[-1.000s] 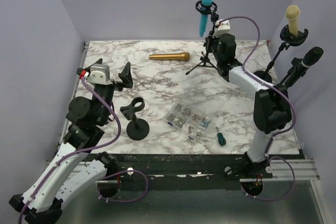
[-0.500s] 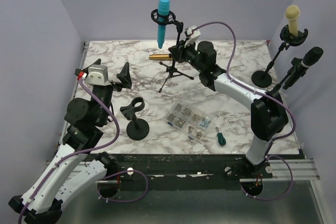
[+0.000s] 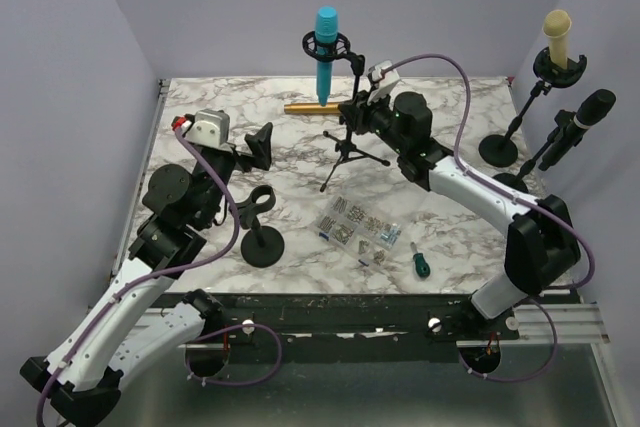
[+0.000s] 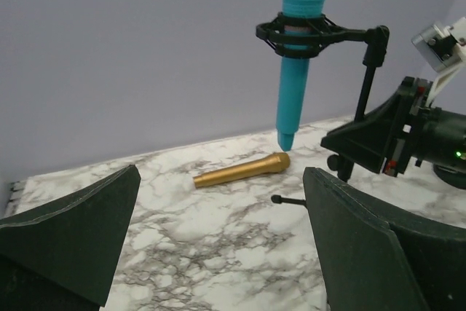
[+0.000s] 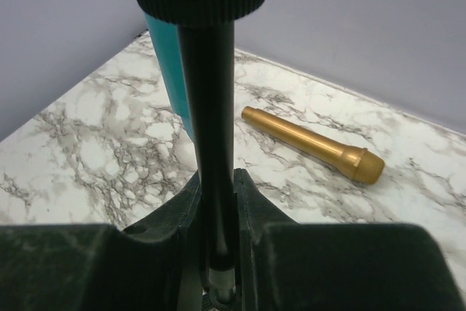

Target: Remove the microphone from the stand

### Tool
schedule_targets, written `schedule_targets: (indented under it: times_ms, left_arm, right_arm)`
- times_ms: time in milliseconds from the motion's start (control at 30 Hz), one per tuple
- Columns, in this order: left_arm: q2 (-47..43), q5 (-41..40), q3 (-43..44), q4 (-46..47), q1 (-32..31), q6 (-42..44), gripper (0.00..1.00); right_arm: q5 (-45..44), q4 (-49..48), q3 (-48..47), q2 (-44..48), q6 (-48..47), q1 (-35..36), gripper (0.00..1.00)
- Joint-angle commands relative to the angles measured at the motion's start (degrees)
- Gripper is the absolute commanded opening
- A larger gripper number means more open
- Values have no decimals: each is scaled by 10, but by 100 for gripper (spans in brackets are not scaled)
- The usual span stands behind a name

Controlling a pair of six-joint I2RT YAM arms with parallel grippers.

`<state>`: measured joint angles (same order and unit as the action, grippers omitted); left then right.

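A blue microphone (image 3: 326,57) hangs head-up in the black shock mount (image 4: 295,34) of a small tripod stand (image 3: 347,152) at the table's middle back. My right gripper (image 3: 355,112) is shut on the stand's upright pole (image 5: 211,107), which sits tight between its fingers (image 5: 251,202); the blue microphone (image 5: 169,56) shows just behind the pole. My left gripper (image 3: 262,142) is open, to the left of the stand and apart from it. In the left wrist view the blue microphone (image 4: 297,71) is ahead and to the right of that gripper (image 4: 222,180), with nothing held between the fingers.
A gold microphone (image 3: 315,105) lies on the marble behind the stand. An empty black clip stand (image 3: 258,222) is near the left arm. A box of screws (image 3: 358,227) and a green-handled screwdriver (image 3: 420,264) lie in front. Cream (image 3: 557,37) and black (image 3: 585,117) microphones on stands are at the right edge.
My right gripper has carried the stand with the blue microphone from the back right to the middle of the table. The left arm has moved slightly right, toward the stand.
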<state>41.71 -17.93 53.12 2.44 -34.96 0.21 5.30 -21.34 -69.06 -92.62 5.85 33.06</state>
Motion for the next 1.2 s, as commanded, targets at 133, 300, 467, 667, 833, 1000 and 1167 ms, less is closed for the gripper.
schedule_targets:
  times_ms: [133,300,467,667,833,1000,1167]
  left_arm:
    - [78,243,126,-82,1,-135,98]
    - [180,340,264,-139,-3,-196,99]
    - [254,324,353,-141,-39,-212,98]
    - [340,247,448,-179,-91,-193,98]
    - [407,131,534,-219,-125,-144,99]
    - [471,-3,616,-285,-142,-139,98]
    - [501,-11,639,-276,-146,-139,95]
  right_arm:
    - [-92,-42,75,134,-53,4,1]
    - [-94,-31,135,207,-60,4,1]
    - [-87,-15,177,257,-38,4,1]
    - [-66,8,202,294,-46,3,1]
    - [-57,10,212,304,-41,4,1]
    - [-35,6,221,323,-37,4,1]
    - [-27,2,226,333,-36,3,1]
